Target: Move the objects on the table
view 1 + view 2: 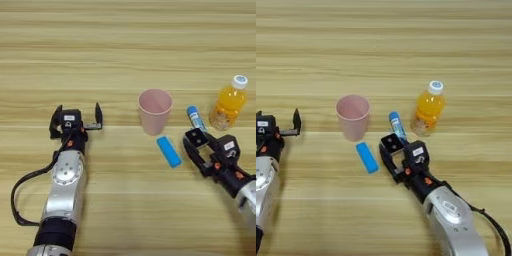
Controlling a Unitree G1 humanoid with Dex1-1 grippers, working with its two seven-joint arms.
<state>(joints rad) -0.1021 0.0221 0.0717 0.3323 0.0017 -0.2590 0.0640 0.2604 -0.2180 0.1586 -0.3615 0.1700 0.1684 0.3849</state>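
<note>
Wooden table [125, 40]: pink cup [155, 111] upright (empty); left gripper [76, 116] spread; right gripper [392, 152] partly closed.

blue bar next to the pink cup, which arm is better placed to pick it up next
Right, probably. The right gripper sits just beside the blue bar, fingers partly closed. The left gripper is open but lies left of the pink cup.

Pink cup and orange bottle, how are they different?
The pink cup is open on top and looks empty; the orange juice bottle is closed with a white cap and holds orange liquid. The cup is shorter and wider, the bottle taller and slimmer. The cup stands left of the blue-capped tube, the bottle right of it. Both stand upright on the table.
</note>
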